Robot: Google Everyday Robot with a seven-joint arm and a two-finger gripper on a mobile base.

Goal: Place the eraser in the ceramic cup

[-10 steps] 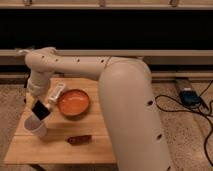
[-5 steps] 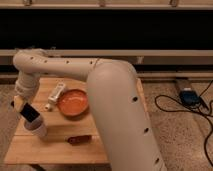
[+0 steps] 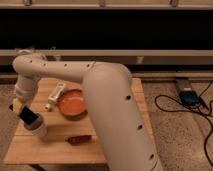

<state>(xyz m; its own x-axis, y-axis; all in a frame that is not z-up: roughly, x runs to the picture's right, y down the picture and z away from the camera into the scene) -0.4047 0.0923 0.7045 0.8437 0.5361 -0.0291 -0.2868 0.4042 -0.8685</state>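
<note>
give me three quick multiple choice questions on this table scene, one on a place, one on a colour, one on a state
1. Where is the ceramic cup?
A. near the table's left edge
B. inside the bowl
C. on the floor by the cables

2. What colour is the shallow bowl?
A. blue
B. orange
C. green

3. How does the eraser sit?
A. flat on the table
B. tilted, its lower end in the cup
C. lying in the bowl

Answers:
1 A: the cup stands left of the bowl, near the left edge.
2 B: the bowl's inside is plainly orange.
3 B: the black slab sticks up aslant out of the cup, with the end effector just above it on the left.
</note>
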